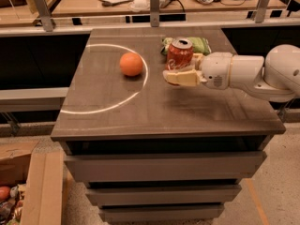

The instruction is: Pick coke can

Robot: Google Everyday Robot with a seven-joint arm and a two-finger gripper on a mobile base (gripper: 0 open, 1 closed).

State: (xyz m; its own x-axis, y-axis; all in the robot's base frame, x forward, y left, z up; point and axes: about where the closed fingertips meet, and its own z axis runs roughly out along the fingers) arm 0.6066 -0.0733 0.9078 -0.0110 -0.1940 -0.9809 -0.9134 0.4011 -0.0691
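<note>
The coke can (179, 54) is red with white script and a silver top. It is tilted and sits between the fingers of my gripper (181, 67), over the right half of the dark table (117, 116). The gripper is shut on the can. Its near cream finger (180, 78) lies across the can's lower front, and the far finger is mostly hidden behind the can. The white arm (248, 71) reaches in from the right.
An orange ball (131, 63) sits left of the can inside a white circle line. A green snack bag (199, 44) lies just behind the can. Drawers are below the tabletop. A railing and a cluttered desk stand behind. A cardboard box is at the lower left.
</note>
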